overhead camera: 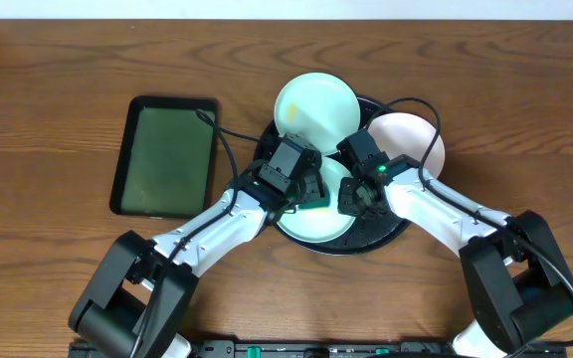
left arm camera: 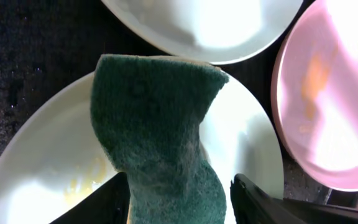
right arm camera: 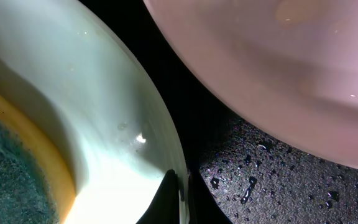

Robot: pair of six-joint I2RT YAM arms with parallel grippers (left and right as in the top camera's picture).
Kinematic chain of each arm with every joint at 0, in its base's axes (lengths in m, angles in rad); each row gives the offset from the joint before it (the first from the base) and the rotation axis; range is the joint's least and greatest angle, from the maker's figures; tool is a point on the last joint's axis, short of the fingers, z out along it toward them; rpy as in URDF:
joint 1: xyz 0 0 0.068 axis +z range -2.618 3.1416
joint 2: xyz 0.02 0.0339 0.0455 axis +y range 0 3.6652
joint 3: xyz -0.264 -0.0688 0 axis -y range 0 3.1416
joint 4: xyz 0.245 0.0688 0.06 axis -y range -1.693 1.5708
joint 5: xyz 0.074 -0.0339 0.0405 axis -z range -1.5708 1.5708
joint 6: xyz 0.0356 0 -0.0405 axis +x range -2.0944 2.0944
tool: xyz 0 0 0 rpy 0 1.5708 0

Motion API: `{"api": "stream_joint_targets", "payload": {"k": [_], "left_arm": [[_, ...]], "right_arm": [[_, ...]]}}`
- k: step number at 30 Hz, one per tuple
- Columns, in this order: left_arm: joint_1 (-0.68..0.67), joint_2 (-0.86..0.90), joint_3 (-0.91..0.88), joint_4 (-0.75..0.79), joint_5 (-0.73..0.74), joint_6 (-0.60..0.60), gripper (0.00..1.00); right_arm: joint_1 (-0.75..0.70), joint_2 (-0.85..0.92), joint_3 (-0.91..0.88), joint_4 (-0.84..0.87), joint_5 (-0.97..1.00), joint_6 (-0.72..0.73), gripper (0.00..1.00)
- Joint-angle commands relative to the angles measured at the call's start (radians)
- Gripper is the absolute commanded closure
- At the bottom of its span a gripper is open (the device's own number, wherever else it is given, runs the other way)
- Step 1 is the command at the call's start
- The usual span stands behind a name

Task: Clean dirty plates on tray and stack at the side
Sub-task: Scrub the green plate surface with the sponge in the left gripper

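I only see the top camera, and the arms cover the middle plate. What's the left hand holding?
Observer: The left gripper is closing on a green sponge, which rests on the mint plate.
Operator: Is that plate yucky?
Observer: Yes. A yellow smear sits on it, left of the sponge.
Operator: What about the right hand?
Observer: On the right gripper, one fingertip is at that plate's rim. I can't tell whether it grips.
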Motion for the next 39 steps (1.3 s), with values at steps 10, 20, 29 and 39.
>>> {"api": "stream_joint_targets", "payload": {"k": [10,20,29,39], "left_arm": [[0.0,0.068,-0.002,0.037,-0.026,0.013,0.81],[-0.001,0.066,-0.002,0.014,0.145,-0.016,0.93],[-0.001,0.064,-0.003,-0.177,-0.008,-0.021,0.93],[0.002,0.046,0.002,-0.348,-0.391,0.0,0.93]], "right_arm": [[0.002,0.029,-0.008,-0.005,-0.019,-0.026,0.98],[0.002,0.029,-0.008,-0.005,-0.018,-0.031,0.98],[0.002,0.029,-0.008,-0.005,-0.019,-0.031,0.98],[0.002,0.029,-0.008,-0.008,-0.018,-0.035,0.99]]}}
